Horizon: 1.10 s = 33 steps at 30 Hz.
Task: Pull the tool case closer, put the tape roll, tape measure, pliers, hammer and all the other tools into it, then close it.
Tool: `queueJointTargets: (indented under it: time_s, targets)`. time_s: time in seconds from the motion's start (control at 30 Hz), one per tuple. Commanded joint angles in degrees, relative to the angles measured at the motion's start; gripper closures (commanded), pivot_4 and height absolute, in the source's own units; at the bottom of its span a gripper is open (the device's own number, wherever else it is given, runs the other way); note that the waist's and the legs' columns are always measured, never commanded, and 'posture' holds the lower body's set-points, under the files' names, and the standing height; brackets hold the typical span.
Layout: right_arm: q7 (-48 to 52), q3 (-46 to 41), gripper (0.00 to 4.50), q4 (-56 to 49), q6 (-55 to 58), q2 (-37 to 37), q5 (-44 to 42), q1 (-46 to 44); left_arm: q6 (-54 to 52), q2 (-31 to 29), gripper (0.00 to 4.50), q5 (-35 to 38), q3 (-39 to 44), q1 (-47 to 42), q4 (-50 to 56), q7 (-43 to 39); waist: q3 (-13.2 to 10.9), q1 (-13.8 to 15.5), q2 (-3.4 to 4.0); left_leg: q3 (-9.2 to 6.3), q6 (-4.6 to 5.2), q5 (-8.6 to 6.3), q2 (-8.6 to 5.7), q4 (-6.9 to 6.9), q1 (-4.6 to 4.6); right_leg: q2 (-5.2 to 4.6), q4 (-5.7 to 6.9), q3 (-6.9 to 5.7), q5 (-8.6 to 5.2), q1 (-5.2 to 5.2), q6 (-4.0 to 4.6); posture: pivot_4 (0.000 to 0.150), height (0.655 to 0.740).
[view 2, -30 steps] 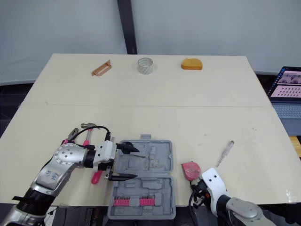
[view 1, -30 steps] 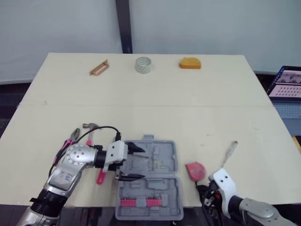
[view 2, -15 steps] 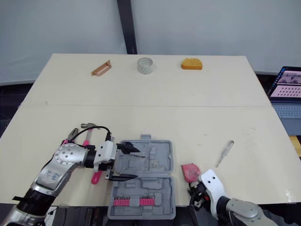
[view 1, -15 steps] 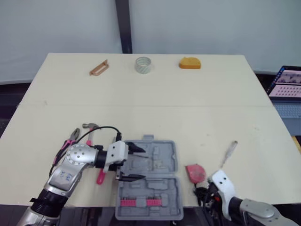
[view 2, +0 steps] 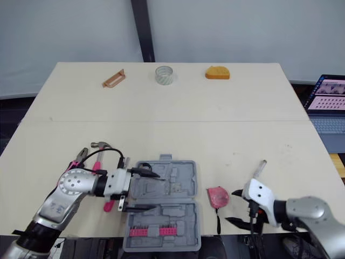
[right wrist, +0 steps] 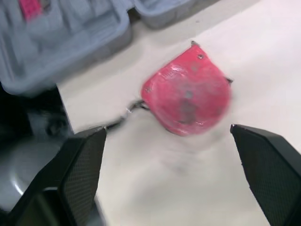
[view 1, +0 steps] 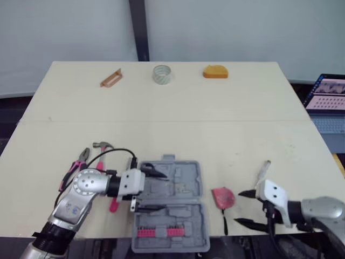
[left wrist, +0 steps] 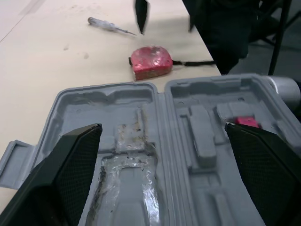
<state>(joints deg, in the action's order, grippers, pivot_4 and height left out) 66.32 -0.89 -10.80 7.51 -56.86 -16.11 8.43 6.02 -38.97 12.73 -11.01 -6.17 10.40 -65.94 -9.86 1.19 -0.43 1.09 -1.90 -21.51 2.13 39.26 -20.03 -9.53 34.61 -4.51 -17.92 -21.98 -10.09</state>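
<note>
Through my head camera, the open grey plastic tool case (view 1: 186,178) lies at the near edge of the pale wooden desk (view 1: 172,118), with a row of pink bits (view 1: 159,232) in its nearer half. My left pincer (view 1: 162,191) hovers spread over the case's left part, holding nothing. My right pincer (view 1: 238,206) is spread as well, just to the right of the red tape measure (view 1: 223,197). A clear-handled screwdriver (view 1: 263,169) lies a little farther back on that side. Left of the case lie the pink-handled hammer (view 1: 102,155) and the pink-handled pliers (view 1: 79,161). Along the far edge sit the clear tape roll (view 1: 161,74), an orange rounded block (view 1: 215,72) and a flat brown piece (view 1: 111,78).

Through my left wrist camera, my black fingers (left wrist: 70,165) stand wide apart above the case's moulded recesses. The tape measure lies just past the case and the screwdriver farther off.

Through my right wrist camera, my fingers (right wrist: 75,174) are wide apart, the tape measure lying on the desk ahead between them, and a corner of the case is beyond it.
</note>
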Motion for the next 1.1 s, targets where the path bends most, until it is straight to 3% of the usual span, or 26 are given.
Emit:
queueJointTargets:
  time_s: [0.03, 0.2, 0.47, 1.1]
  targets:
    - [7.2, 4.25, 0.06, 11.55, -13.6, 1.87, 3.67, -7.52, 6.21, 0.31, 0.0, -1.86, -0.22, 0.08, -0.58, 0.06, -0.01, 0.01, 0.01, 0.0, 0.0, 0.0, 0.0, 0.01, -0.01, 0.0, -0.01, 0.0, 0.01, 0.0, -0.02, 0.15, 0.74]
    - [12.29, 10.12, 0.06, 25.36, -27.33, 5.79, 8.42, -18.28, 7.01, 1.61, 0.0, -2.46, -0.01, -0.44, -0.08, 2.55, -0.05, 0.07, 0.09, -0.02, 0.01, 0.01, 0.0, 0.1, -0.04, 0.0, -0.16, -0.08, 0.14, 0.1, -0.08, 0.15, 0.74]
    - [14.61, 14.31, 0.06, 32.64, -36.96, 8.32, 10.77, -23.04, 5.75, 1.05, 0.0, -2.4, 0.06, 1.48, 2.85, 4.03, -0.07, -0.03, 0.12, -0.03, 0.01, 0.01, 0.01, 0.15, -0.05, 0.0, -0.17, -0.13, 0.18, 0.13, -0.09, 0.15, 0.74]
    - [13.49, 14.9, 0.06, 30.89, -31.39, 10.07, 10.86, -22.75, 5.82, 0.83, 0.0, -3.57, -0.8, 2.25, 3.25, 4.81, -0.08, 0.0, 0.14, -0.03, 0.01, 0.01, 0.01, 0.19, -0.04, 0.0, -0.16, -0.13, 0.19, 0.15, -0.08, 0.15, 0.74]
